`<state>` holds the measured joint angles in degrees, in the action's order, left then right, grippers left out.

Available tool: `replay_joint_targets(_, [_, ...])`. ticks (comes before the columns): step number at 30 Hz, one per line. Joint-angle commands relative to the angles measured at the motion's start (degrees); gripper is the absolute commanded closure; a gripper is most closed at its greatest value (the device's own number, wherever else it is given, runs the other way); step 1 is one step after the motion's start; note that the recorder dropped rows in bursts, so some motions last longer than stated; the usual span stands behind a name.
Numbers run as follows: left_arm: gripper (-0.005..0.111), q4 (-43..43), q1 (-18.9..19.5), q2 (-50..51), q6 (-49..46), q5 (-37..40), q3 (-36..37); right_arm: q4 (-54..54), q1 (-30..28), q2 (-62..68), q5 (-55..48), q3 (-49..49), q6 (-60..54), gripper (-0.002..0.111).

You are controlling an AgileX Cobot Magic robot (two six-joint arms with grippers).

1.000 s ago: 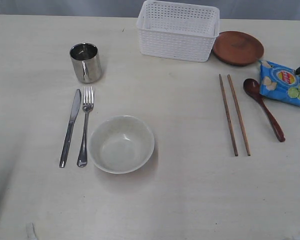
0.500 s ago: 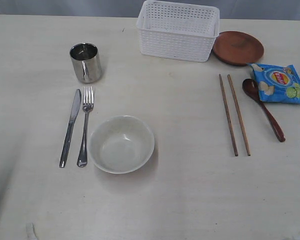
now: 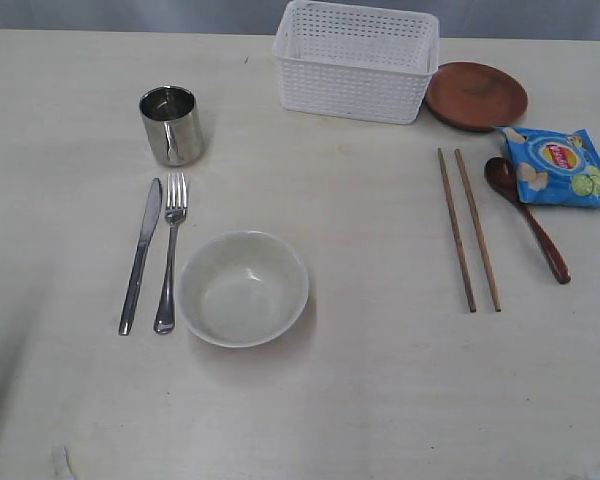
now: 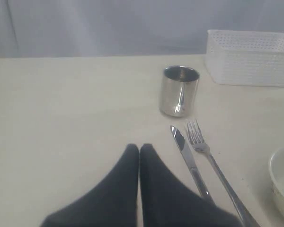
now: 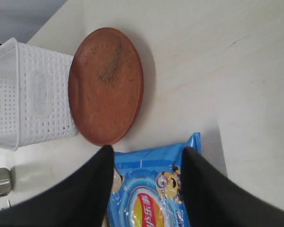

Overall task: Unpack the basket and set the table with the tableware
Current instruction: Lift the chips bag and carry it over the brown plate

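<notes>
The white basket (image 3: 355, 60) stands at the back of the table (image 3: 380, 400), with the brown plate (image 3: 476, 95) beside it. Steel cup (image 3: 171, 125), knife (image 3: 140, 255), fork (image 3: 170, 250) and off-white bowl (image 3: 242, 288) are laid out on the left. The chopsticks (image 3: 470, 230) and wooden spoon (image 3: 528, 218) lie on the right. Neither gripper shows in the exterior view. My left gripper (image 4: 139, 147) is shut and empty, short of the knife (image 4: 189, 161). My right gripper (image 5: 148, 151) is open, its fingers raised clear of the chips packet (image 5: 149, 189).
The blue chips packet (image 3: 558, 167) lies flat by the table's right edge, touching the spoon's bowl. In the left wrist view the cup (image 4: 180, 91) and basket (image 4: 251, 56) stand beyond the fork (image 4: 213, 165).
The chips packet has settled flat against the spoon's bowl. My right gripper has let it go and drawn back out of the exterior view to the right.
</notes>
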<state>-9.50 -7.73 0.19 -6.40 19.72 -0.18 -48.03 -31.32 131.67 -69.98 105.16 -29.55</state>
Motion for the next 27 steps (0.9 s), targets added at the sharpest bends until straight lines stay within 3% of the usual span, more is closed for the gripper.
replay_joint_targets(1, [0.107,0.25,-0.44,-0.19,0.0,-0.1,0.18,-0.38,-0.56,-0.74,0.02,-2.47,-5.27,0.058])
replay_joint_targets(13, [0.107,0.25,-0.44,-0.19,0.0,-0.1,0.18,-4.52,-0.46,0.26,1.46,-13.36,-21.88,0.058])
replay_joint_targets(19, [0.107,0.25,-0.44,-0.19,0.0,-0.1,0.18,-4.52,-0.56,3.77,1.7,-12.3,-21.88,0.045])
replay_joint_targets(27, [0.107,0.25,-0.44,-0.19,0.0,-0.1,0.18,-6.37,-0.56,8.17,2.08,-11.73,-23.46,0.046])
